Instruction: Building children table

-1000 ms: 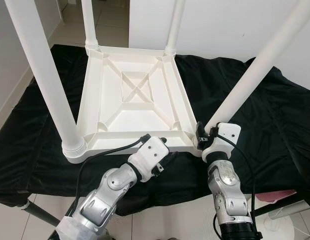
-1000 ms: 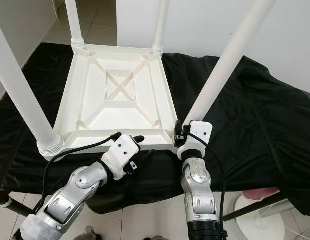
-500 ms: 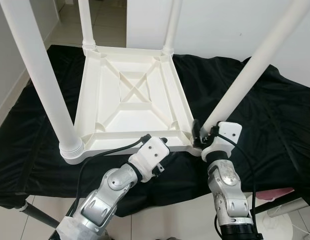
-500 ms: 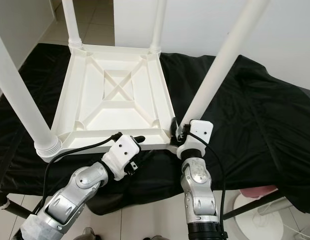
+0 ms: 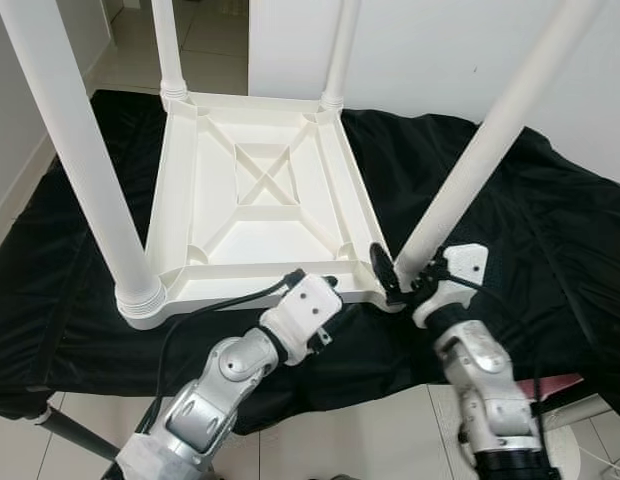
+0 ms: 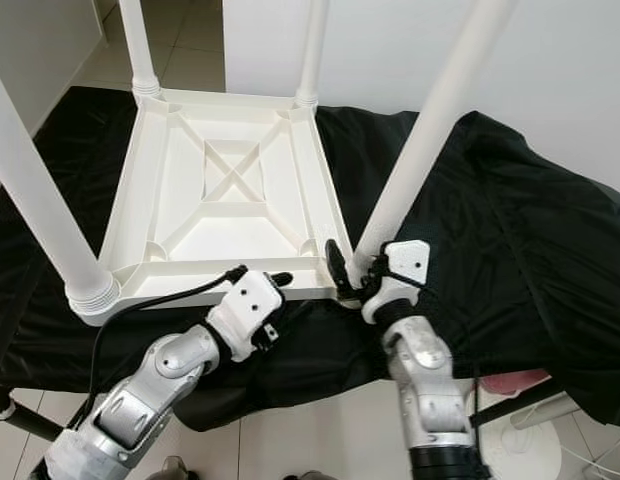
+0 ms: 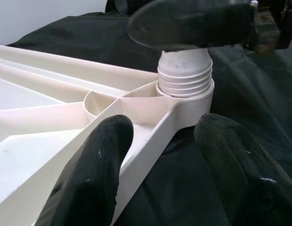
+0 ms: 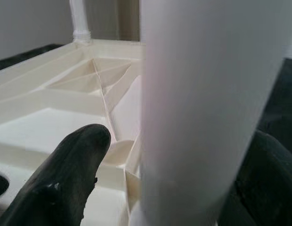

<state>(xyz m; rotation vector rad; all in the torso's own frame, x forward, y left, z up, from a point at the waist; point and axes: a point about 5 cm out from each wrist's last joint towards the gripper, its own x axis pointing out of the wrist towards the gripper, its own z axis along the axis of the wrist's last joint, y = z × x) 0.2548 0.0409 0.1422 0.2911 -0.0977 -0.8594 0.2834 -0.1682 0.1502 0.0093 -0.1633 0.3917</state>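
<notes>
A white children's table [image 5: 260, 195] lies upside down on a desk draped in black cloth [image 5: 530, 230], its four legs pointing up. The left pincer [image 5: 312, 284] sits at the near rim of the tabletop; its fingers [image 7: 96, 169] are spread apart, one over the rim and one outside it, gripping nothing. To its right, the right pincer [image 5: 390, 275] is open around the base of the near right leg [image 5: 480, 150], which stands in the corner socket.
</notes>
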